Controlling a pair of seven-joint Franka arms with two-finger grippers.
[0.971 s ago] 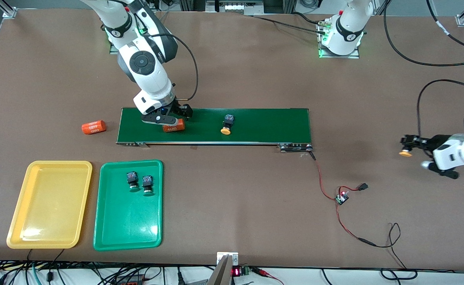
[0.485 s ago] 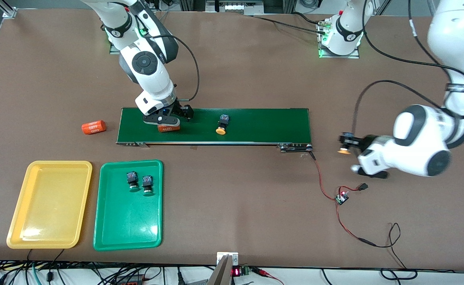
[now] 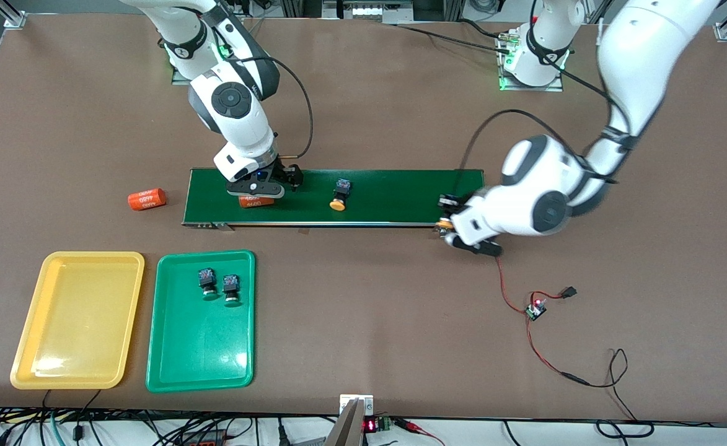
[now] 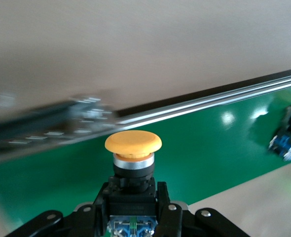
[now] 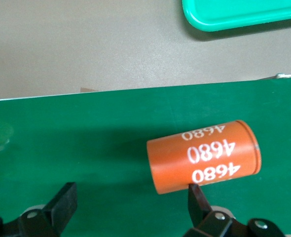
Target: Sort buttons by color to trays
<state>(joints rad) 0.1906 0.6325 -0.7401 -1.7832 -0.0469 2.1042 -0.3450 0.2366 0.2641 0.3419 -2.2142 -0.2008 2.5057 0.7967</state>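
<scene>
Carried button (image 4: 133,148), now over belt (image 3: 394,195)

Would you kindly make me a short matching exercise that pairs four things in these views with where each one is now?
Things:
1. green buttons
2. free orange button
3. held orange button
4. loose cylinder

Places:
A. on bare table, off the belt's end
B. in the left end effector
C. in the green tray
D. lying mid-belt

Pairs: 1-C, 2-D, 3-B, 4-A

Bright, even overhead light; glare on the yellow tray (image 3: 59,365); left wrist view motion-blurred.
</scene>
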